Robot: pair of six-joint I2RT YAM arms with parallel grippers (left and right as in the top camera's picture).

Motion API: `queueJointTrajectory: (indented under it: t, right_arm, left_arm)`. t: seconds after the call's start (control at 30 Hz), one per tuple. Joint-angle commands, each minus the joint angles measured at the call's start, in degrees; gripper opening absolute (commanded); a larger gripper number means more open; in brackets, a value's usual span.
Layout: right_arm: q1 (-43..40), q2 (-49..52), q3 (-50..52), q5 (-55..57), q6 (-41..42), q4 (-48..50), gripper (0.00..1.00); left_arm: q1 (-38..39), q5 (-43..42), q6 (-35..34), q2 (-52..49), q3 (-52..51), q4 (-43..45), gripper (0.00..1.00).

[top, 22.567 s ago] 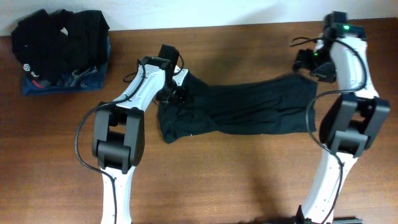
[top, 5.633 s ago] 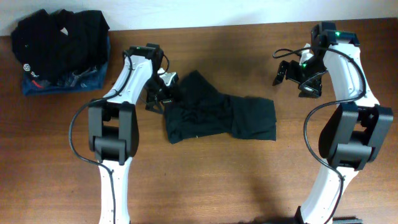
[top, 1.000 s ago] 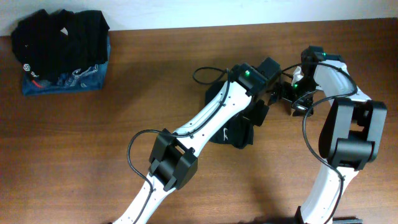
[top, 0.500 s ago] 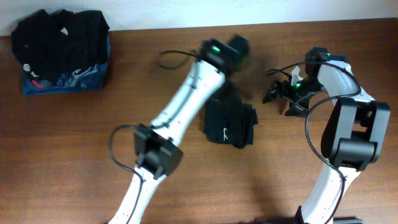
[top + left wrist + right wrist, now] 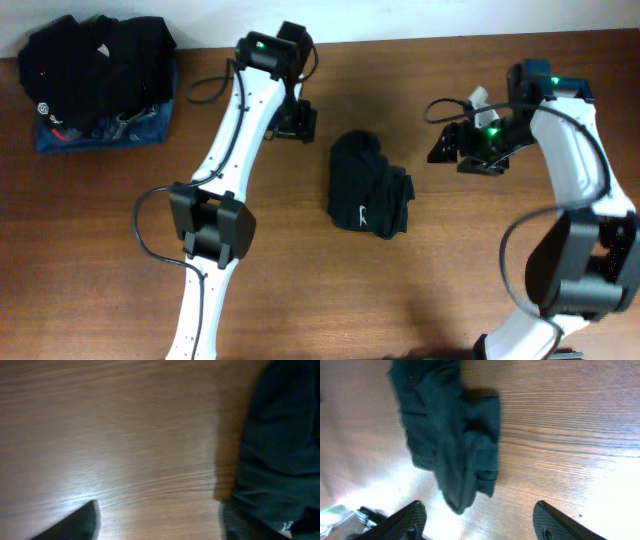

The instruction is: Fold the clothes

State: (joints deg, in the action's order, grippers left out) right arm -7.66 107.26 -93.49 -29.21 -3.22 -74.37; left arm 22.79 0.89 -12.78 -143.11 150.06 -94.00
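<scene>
The plain black soft fabric garment (image 5: 368, 185) is lying bunched on the wooden bench (image 5: 100, 250) between both arms. The left pincer (image 5: 298, 120) and right pincer (image 5: 443, 146) are hanging spread, pinching nothing.

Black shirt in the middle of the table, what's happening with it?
Two robot arms are folding clothes. The black shirt lies on the table as a small folded bundle, and neither arm touches it. The left hand and the right hand hang on either side of it, both open and empty. A pile of other clothes sits in the far corner.
</scene>
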Motion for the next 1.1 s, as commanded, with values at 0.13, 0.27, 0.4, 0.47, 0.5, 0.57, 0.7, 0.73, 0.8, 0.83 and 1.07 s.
queueJointTrajectory:
  t: [0.13, 0.27, 0.4, 0.47, 0.5, 0.57, 0.7, 0.73, 0.8, 0.83, 1.07]
  right_arm:
    - [13.9, 1.5, 0.3, 15.4, 7.1, 1.0, 0.60]
    - [16.5, 3.5, 0.3, 18.5, 10.2, 3.1, 0.60]
    - [18.1, 5.8, 0.4, 18.3, 11.5, 5.8, 0.58]
    - [18.4, 7.4, 0.4, 17.9, 11.9, 6.5, 0.56]
    - [18.5, 7.8, 0.4, 17.6, 12.0, 6.6, 0.55]
    - [19.5, 9.7, 0.4, 15.5, 12.2, 7.6, 0.51]
    - [21.3, 11.3, 0.4, 15.5, 13.2, 8.6, 0.50]
    - [21.7, 11.5, 0.4, 15.5, 13.2, 8.9, 0.50]
    - [22.6, 12.1, 0.4, 15.6, 13.2, 9.3, 0.50]
    - [22.8, 12.2, 0.4, 15.9, 13.3, 9.6, 0.50]
    - [22.6, 12.4, 0.4, 17.9, 14.7, 10.8, 0.22]
  left_arm:
    - [4.5, -4.8, 1.8, -0.4, -12.5, 2.7, 0.67]
    - [6.0, -4.8, 2.4, -0.4, -15.1, 4.3, 0.67]
    - [6.4, -6.1, 3.5, -0.4, -15.1, 6.2, 0.67]
    - [6.4, -6.1, 3.5, -0.4, -15.1, 6.3, 0.68]
    - [6.4, -6.1, 3.5, -0.4, -15.1, 6.3, 0.68]
    - [6.4, -6.1, 3.5, -0.4, -15.1, 6.7, 0.68]
    - [6.4, -6.1, 3.5, -0.5, -15.1, 7.3, 0.68]
    - [6.4, -6.1, 3.5, -0.5, -15.1, 7.3, 0.68]
    - [6.4, -6.1, 3.5, -0.5, -15.1, 7.3, 0.68]
    - [6.4, -6.1, 3.5, -0.5, -15.1, 7.3, 0.68]
    - [6.6, -6.1, 3.5, -0.5, -15.1, 8.0, 0.66]
